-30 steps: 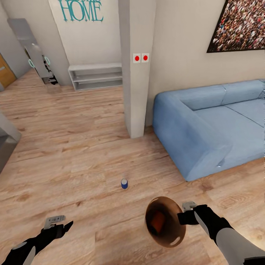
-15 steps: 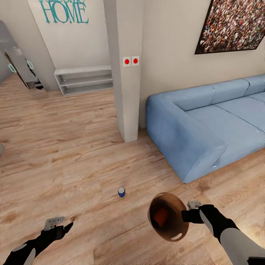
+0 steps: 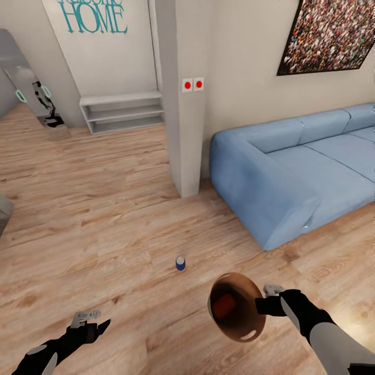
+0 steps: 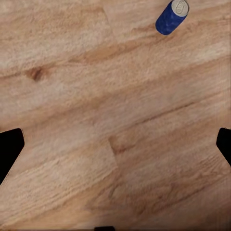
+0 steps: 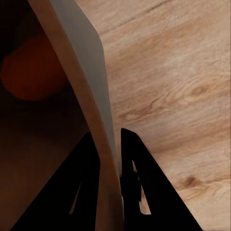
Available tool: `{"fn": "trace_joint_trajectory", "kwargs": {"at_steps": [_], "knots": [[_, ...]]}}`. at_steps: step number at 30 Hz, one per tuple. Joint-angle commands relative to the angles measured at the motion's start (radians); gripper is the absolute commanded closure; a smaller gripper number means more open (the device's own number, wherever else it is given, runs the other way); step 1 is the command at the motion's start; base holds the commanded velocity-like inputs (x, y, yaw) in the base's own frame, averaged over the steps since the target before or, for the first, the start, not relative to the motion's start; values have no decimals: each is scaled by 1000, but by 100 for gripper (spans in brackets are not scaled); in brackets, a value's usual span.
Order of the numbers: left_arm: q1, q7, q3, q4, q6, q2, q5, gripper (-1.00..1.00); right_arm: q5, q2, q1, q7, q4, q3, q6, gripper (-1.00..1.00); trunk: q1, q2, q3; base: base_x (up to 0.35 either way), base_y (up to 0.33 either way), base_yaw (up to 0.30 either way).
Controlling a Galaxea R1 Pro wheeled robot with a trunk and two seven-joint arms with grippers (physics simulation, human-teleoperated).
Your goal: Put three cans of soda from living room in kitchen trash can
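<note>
Your small blue soda can with a silver top [image 3: 180, 263] stands upright on the wood-plank floor [image 3: 104, 208], ahead of you and between your arms, nearer than the white pillar [image 3: 183, 104]. Your right gripper [image 3: 266, 302] is pinched onto the rim of the round tapered bin with the brown inside [image 3: 235, 313], where something orange [image 3: 225, 306], probably a can, lies. Your left gripper [image 3: 89, 324] hangs empty, fingers spread wide. I'd judge the can light, thin-walled, smooth and easily tipped: take it across the mid-body, gently.
</note>
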Motion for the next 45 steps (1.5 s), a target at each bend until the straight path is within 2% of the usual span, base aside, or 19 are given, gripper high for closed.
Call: {"fn": "trace_joint_trajectory", "kwargs": {"at_steps": [1,13,23,32,45], "knots": [[0,0,-1,4,0,0,0,-100,-17,0,0,5,0,-3,3,100,0,0,0,-29,303,-163],[0,-2,2,14,2,0,2,-100,-18,-7,0,-1,1,-6,3,100,0,0,8,81,312,-226],[0,0,2,15,3,0,2,-100,-18,-17,0,-3,33,-9,3,100,0,0,15,250,192,-242],[0,0,2,14,3,0,2,-100,-18,-16,1,-6,63,-6,-1,100,0,0,23,282,-133,-230],[0,4,0,15,3,-1,-1,-100,-18,-17,1,-7,74,-8,-4,100,0,0,35,149,-284,-221]]}}
